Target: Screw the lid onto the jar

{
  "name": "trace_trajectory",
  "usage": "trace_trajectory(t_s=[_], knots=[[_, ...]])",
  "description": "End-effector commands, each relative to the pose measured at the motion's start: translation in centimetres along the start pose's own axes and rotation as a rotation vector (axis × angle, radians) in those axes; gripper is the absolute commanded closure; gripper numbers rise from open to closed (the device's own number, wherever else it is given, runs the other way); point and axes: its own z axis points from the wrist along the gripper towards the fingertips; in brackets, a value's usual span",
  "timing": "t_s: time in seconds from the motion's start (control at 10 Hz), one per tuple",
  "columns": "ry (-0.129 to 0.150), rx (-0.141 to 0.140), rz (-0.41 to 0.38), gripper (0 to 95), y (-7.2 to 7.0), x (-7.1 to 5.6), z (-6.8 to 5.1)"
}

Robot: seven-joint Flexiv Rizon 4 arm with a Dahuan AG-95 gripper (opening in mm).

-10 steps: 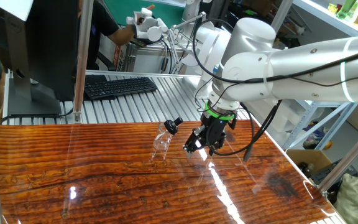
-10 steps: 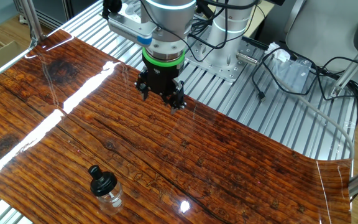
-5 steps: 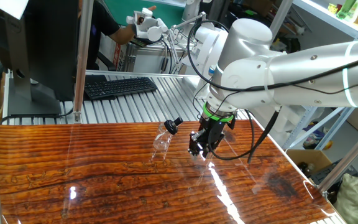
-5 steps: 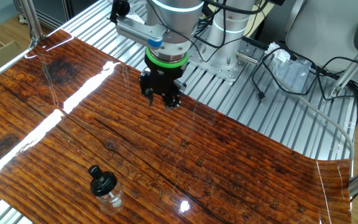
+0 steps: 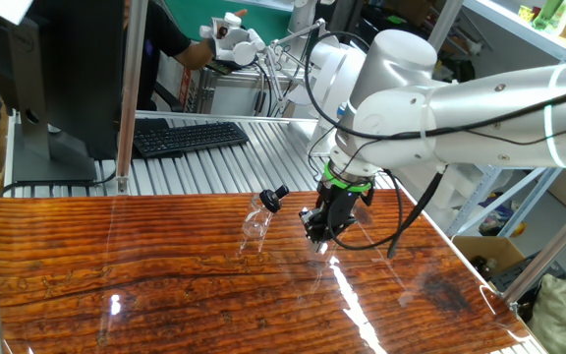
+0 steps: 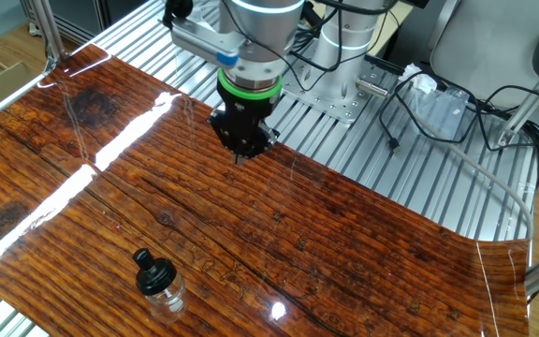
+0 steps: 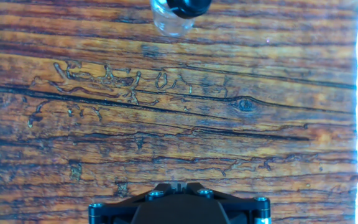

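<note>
One small clear jar [image 6: 165,298] stands upright on the glossy wood-grain tabletop [image 6: 344,262], its small round black lid [image 6: 153,272] sitting on top. Well apart, the black gripper [image 6: 242,150] hangs above the tabletop, holding nothing; its jaws look drawn close together.

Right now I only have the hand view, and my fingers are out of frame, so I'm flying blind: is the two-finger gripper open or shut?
Observer: Shut, by the other fixed view: the gripper tapers to a point and holds nothing.
Operator: Where is the small clear jar relative to it?
Observer: The small clear jar stands upright on the wooden table, well apart from the gripper.
Operator: And the round black lid?
Observer: The round black lid sits on the jar's neck. I cannot tell whether it is threaded on.
</note>
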Motion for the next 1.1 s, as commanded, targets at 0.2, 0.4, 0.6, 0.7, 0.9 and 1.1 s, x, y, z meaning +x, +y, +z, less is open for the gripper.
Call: trace_trajectory(t_s=[0.2,0.4,0.6,0.7,0.9,1.1], knots=[[0.000,-0.003,0.022,95.0,0.0,0.0,0.1],[0.002,-0.031,0.050,95.0,-0.3,-0.4,0.2],[0.008,-0.038,0.057,95.0,-0.9,-1.5,0.1],[0.009,-0.066,0.079,95.0,-1.1,-2.0,0.0],[0.015,-0.082,0.094,95.0,-1.4,-3.4,-0.1],[0.019,-0.082,0.099,95.0,-1.9,-5.2,0.0]])
